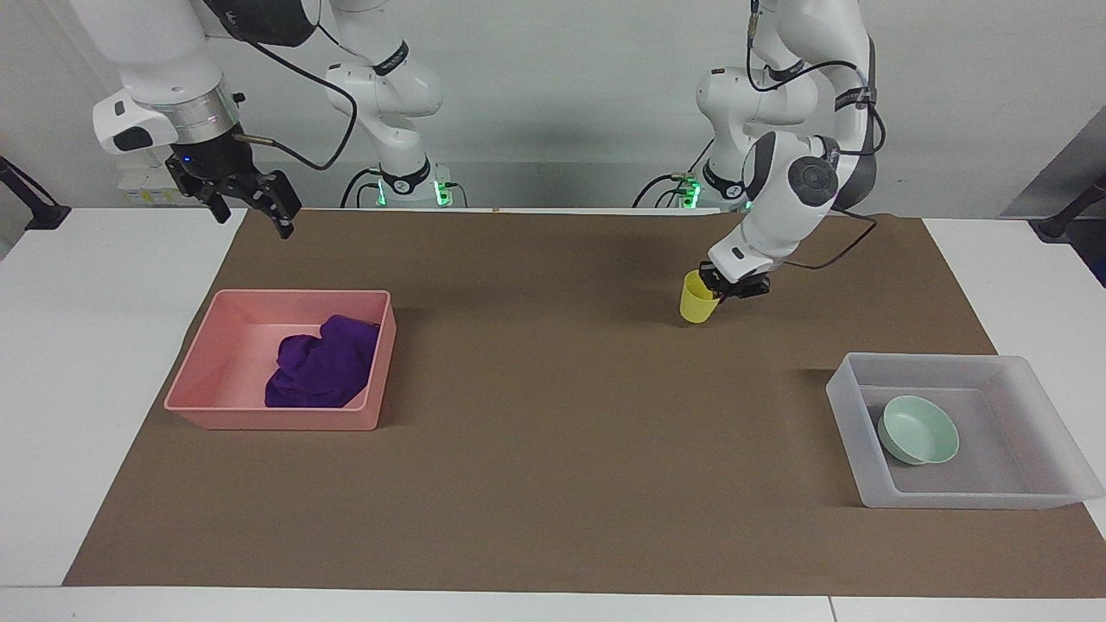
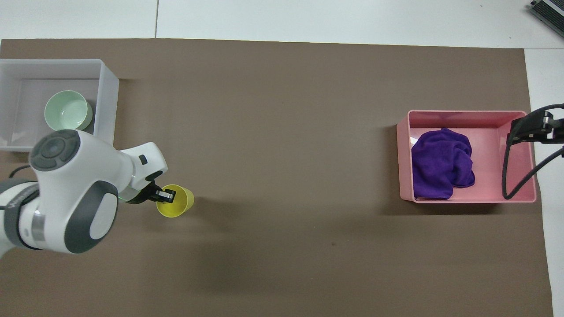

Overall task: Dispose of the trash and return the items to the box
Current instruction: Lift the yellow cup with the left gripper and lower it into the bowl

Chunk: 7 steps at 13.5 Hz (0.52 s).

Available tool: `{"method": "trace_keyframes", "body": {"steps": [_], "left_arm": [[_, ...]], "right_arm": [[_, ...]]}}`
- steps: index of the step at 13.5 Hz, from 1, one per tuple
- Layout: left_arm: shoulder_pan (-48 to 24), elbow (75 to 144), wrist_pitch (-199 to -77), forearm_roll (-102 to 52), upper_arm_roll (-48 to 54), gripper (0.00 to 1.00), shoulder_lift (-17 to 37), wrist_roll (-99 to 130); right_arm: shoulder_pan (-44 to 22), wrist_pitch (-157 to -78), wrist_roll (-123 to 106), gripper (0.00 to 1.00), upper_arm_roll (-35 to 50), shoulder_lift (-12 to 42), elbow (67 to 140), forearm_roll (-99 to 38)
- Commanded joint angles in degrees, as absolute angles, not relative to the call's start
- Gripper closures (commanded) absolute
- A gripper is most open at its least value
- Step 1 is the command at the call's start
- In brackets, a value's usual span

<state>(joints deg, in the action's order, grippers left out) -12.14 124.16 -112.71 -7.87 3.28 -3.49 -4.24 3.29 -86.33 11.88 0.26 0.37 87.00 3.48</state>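
The yellow cup (image 1: pixel 695 309) (image 2: pixel 177 203) hangs tilted over the brown mat, and my left gripper (image 1: pixel 717 288) (image 2: pixel 166 196) is shut on its rim, one finger inside the cup. The mint-green bowl (image 1: pixel 918 429) (image 2: pixel 67 111) lies in the translucent box (image 1: pixel 959 499) (image 2: pixel 108 105) at the left arm's end of the table. The purple cloth (image 1: pixel 324 363) (image 2: pixel 442 169) lies crumpled in the pink tray (image 1: pixel 268 419) (image 2: pixel 467 113). My right gripper (image 1: pixel 251 207) (image 2: pixel 528 125) waits open and empty, high over the pink tray's outer end.
A brown mat (image 1: pixel 553 484) covers most of the table, with bare white table (image 1: pixel 86 363) at both ends. The right arm's black cable (image 2: pixel 511 176) loops over the pink tray in the overhead view.
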Motion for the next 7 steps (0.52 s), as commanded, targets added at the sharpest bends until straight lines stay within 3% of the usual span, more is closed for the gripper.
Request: {"method": "trace_keyframes", "body": {"steps": [1, 4, 7], "left_arm": [[-8.3, 112.5, -102.8, -8.2, 3.0, 1.00, -3.0, -4.0], [-1.3, 104.7, -100.7, -8.1, 2.9, 1.00, -1.5, -5.0], [6.0, 94.5, -101.0, -7.3, 2.9, 1.00, 4.8, -10.2]], "right_arm": [[2.8, -85.1, 10.1, 0.00, -0.7, -0.3, 87.7, 2.1], [3.0, -85.3, 9.8, 0.00, -0.7, -0.4, 87.8, 2.1], [2.7, -86.0, 9.2, 0.00, -0.5, -0.3, 88.0, 0.8]]}}
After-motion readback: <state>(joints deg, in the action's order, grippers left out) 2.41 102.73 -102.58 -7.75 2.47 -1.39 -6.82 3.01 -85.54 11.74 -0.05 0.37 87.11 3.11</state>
